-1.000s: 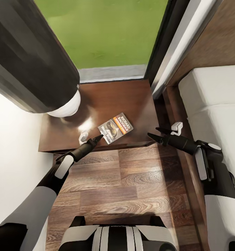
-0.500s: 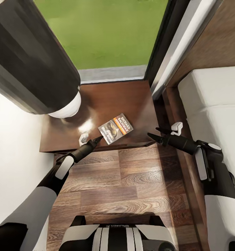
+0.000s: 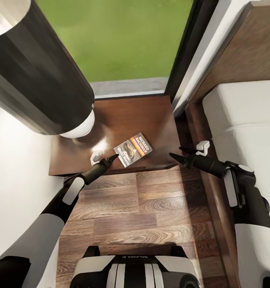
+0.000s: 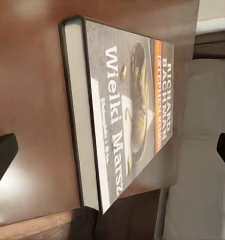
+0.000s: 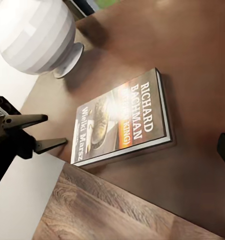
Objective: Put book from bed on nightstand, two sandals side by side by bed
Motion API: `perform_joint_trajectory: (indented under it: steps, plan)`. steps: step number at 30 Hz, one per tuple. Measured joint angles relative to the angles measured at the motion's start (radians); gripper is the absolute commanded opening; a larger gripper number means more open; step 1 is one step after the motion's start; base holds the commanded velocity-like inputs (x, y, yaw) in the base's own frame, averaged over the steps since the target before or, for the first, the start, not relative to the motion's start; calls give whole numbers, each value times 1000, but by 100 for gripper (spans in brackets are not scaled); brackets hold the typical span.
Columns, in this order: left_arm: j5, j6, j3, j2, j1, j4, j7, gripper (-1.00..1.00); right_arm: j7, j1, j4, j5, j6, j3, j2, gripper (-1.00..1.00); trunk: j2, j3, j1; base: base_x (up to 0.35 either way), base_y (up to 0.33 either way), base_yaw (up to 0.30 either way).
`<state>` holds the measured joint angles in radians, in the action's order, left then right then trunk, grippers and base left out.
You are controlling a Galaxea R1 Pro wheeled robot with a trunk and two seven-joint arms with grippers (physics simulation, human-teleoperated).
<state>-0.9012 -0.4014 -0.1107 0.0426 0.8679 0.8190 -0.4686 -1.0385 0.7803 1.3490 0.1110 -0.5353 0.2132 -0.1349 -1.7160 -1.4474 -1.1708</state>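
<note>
The book (image 3: 132, 149) is laid flat on the nightstand (image 3: 143, 116), judged delivered; the left gripper (image 3: 104, 161), at its 8 o'clock, and the right gripper (image 3: 187, 155) are held spread, empty.

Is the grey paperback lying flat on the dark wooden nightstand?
Yes, flat: the grey paperback lies cover-up on the dark wooden nightstand, near its front edge.

Bedroom: bed (image 3: 247, 116), nightstand (image 3: 131, 116)

Head looks down; both wrists closely share the book (image 3: 131, 149).
</note>
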Motion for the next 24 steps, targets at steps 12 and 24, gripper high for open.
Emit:
perform_joint_trajectory:
  steps: [12, 24]
  plan:
    - [3, 0, -134, -5, 0, -1, 0, 100, 50, -30, -16, -24, 2, -1, 0, 100, 84, 38, 46, 0, 0, 0]
    - [5, -21, -284, -13, -2, -44, 35, 100, 140, -77, -21, -281, 20, -2, 89, 100, 168, 75, 92, 0, 0, 0]
